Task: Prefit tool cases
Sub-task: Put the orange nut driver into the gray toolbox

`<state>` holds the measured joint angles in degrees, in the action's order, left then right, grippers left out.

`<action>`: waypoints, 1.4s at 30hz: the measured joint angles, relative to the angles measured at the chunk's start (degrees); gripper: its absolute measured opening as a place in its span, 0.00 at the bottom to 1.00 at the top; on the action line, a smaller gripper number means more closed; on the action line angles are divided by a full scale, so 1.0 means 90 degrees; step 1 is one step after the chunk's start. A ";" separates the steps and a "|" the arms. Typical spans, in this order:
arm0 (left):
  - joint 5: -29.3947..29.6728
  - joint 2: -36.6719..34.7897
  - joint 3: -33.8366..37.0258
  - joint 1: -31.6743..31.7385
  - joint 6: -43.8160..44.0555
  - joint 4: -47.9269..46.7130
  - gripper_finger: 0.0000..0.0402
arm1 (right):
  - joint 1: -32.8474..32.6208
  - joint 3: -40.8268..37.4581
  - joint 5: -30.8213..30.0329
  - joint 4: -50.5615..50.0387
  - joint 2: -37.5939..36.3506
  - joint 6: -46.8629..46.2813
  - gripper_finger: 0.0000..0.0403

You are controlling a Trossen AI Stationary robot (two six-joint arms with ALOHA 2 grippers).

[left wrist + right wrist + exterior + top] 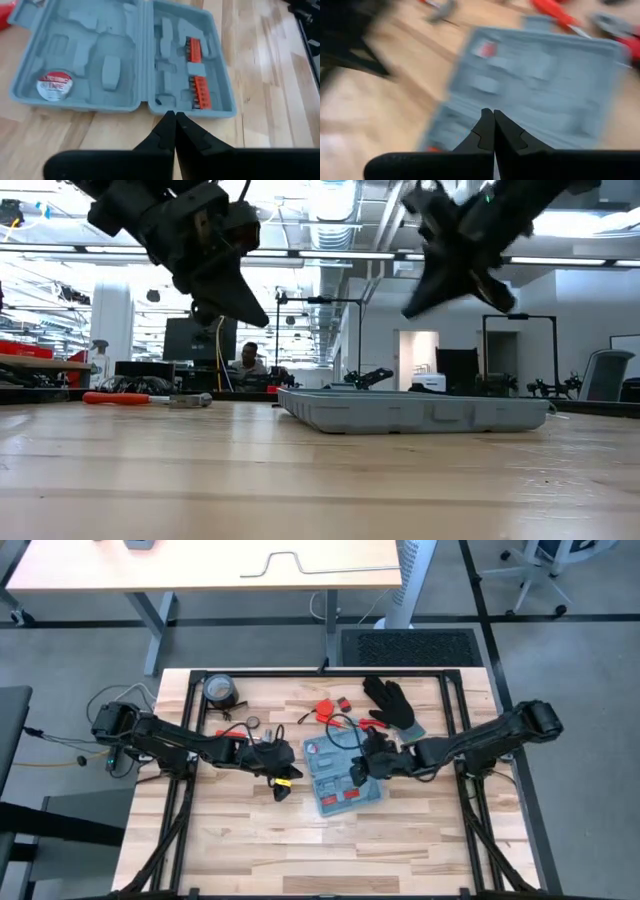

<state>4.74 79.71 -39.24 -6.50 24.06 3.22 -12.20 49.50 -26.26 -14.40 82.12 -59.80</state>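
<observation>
The light-blue tool case [340,776] lies open and flat on the wooden table, both halves up, showing grey-blue moulded slots [110,65]. One half holds orange bits [197,82], the other a round labelled disc [54,84]. My left gripper [282,790] hangs shut just left of the case, clear of the table [262,320]. In the left wrist view the shut fingers [174,122] point at the case's near edge. My right gripper [358,772] is shut above the case's middle [493,122], well clear of it in the low view [408,312].
A black glove [392,705] lies behind the case on the right. Red-handled tools [335,708] and a dark tape roll [220,692] lie at the back. A red-handled tool [130,397] lies left of the case. Black frame rails [462,710] run along the table's sides.
</observation>
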 joint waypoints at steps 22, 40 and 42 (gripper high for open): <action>-0.1040 0.0017 0.2020 0.0537 0.1522 0.3021 0.00 | 0.0510 0.0004 0.1754 0.1655 0.2147 -0.0563 0.01; -0.0721 0.0014 0.2011 0.0517 0.1238 0.3041 0.00 | 0.0792 -0.0007 0.0189 0.0420 0.0051 0.0613 0.01; -0.0624 0.0014 0.2011 0.0517 0.1288 0.3066 0.00 | 0.1052 -0.0005 0.0263 0.0325 -0.0030 0.0778 0.02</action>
<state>-0.87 79.83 -21.15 -1.85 35.65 30.82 -2.74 49.45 -23.89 -11.47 81.85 -52.80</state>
